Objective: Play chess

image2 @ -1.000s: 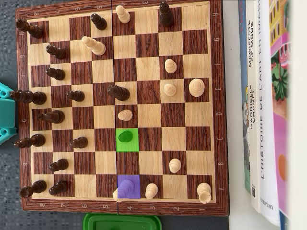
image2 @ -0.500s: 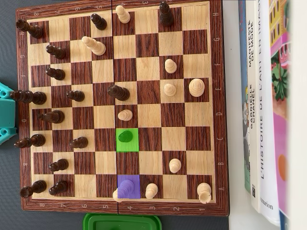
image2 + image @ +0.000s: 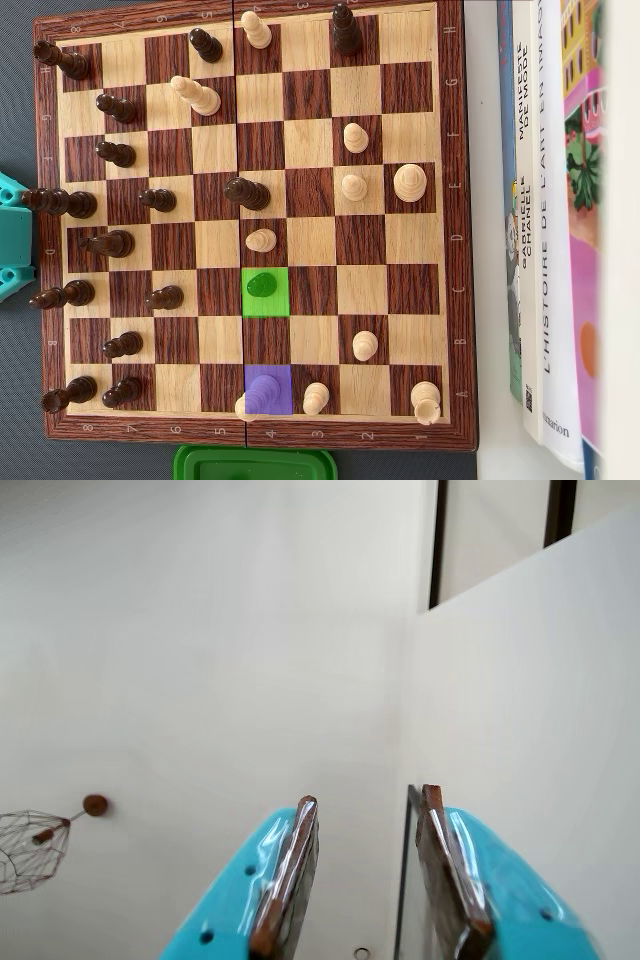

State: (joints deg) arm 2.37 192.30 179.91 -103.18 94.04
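Chessboard [image 3: 455, 200] fills the overhead view, books [image 3: 545, 220] stacked along its right edge and a green tray [image 3: 255, 465] at its bottom edge, probably for captured men. Two squares are tinted: a purple square [image 3: 268, 390] holding a piece [image 3: 262, 392], likely the one to move, and a green square [image 3: 265, 292], likely its destination, already occupied. The gripper [image 3: 365, 805] points up at the ceiling in the wrist view, jaws parted and empty, well away from both squares.
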